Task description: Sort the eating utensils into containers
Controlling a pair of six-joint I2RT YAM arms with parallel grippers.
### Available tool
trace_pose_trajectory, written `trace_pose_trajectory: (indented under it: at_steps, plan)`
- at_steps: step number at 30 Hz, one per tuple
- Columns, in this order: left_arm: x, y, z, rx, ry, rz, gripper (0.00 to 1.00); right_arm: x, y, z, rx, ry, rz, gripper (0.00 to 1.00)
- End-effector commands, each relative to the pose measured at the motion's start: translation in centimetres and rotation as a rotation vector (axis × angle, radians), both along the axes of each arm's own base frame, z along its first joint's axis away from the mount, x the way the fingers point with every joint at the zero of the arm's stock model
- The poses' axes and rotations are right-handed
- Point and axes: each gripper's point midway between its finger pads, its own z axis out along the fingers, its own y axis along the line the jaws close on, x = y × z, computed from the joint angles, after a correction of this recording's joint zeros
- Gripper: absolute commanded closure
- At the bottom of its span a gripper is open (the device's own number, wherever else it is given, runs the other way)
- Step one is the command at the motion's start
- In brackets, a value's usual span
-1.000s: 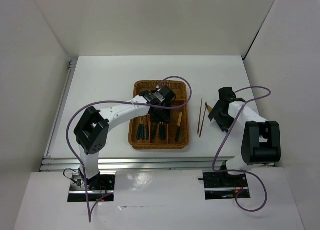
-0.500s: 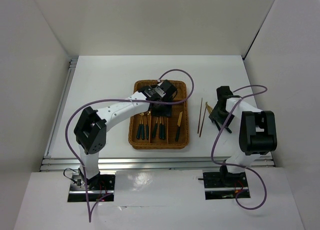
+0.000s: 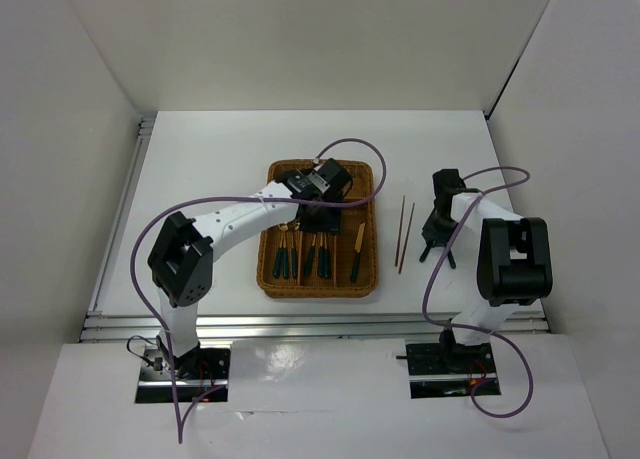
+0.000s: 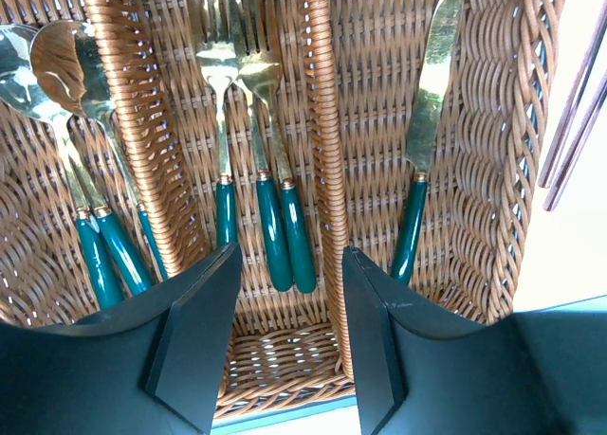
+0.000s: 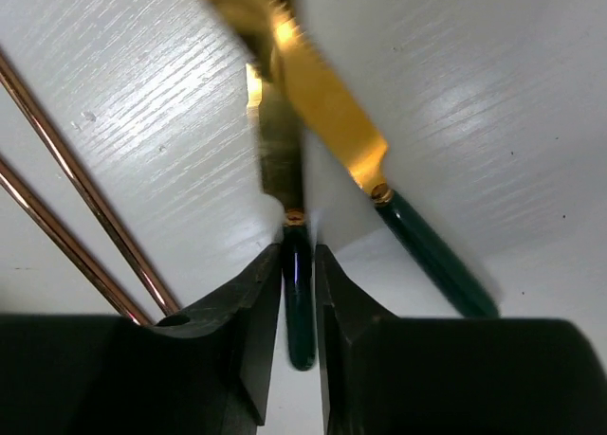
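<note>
In the right wrist view my right gripper (image 5: 299,255) is shut on the dark teal handle of a gold-bladed knife (image 5: 281,160) lying on the white table. A second knife (image 5: 332,113) lies crossed over its blade, handle to the right. Two reddish chopsticks (image 5: 85,193) lie just to the left. My left gripper (image 4: 289,255) hangs open and holds nothing over the wicker tray (image 4: 503,151). Below it are spoons (image 4: 57,65) in the left slot, forks (image 4: 237,65) in the middle slot and one knife (image 4: 432,94) in the right slot.
From above, the tray (image 3: 268,279) sits mid-table with the left gripper (image 3: 320,214) over it. The chopsticks (image 3: 403,234) lie between the tray and the right gripper (image 3: 437,231). White walls enclose the table on three sides, and purple cables loop from both arms.
My right gripper has dropped to the table and gone from open to shut on the knife handle. My left gripper has shifted slightly toward the back of the tray, still open.
</note>
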Motion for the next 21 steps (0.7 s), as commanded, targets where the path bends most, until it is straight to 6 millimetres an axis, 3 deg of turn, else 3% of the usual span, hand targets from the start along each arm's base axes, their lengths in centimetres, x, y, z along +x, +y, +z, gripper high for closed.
trace_pose_trajectory:
  at_steps: [1,6,9,15,20,21]
  plan:
    - [0.9,0.2,0.7,0.006,-0.017,0.009,0.39,-1.3,0.6,-2.2,0.039,0.057,0.009,0.73]
    - [1.4,1.1,2.0,-0.003,-0.038,0.033,0.39,-1.5,0.9,-1.9,0.059,0.069,0.014,0.92]
    - [1.9,2.1,2.2,-0.005,-0.040,0.058,0.39,-0.6,1.4,-0.2,0.081,0.028,0.022,0.95]
    - [3.0,5.5,4.6,-0.038,-0.085,0.125,0.38,2.0,2.7,6.5,0.149,-0.140,0.068,0.96]
    - [3.8,9.8,5.5,-0.089,-0.109,0.210,0.37,4.1,6.8,12.9,0.236,-0.316,0.207,0.96]
    - [4.0,10.4,5.7,-0.091,-0.122,0.216,0.37,4.0,8.3,13.3,0.248,-0.315,0.236,0.96]
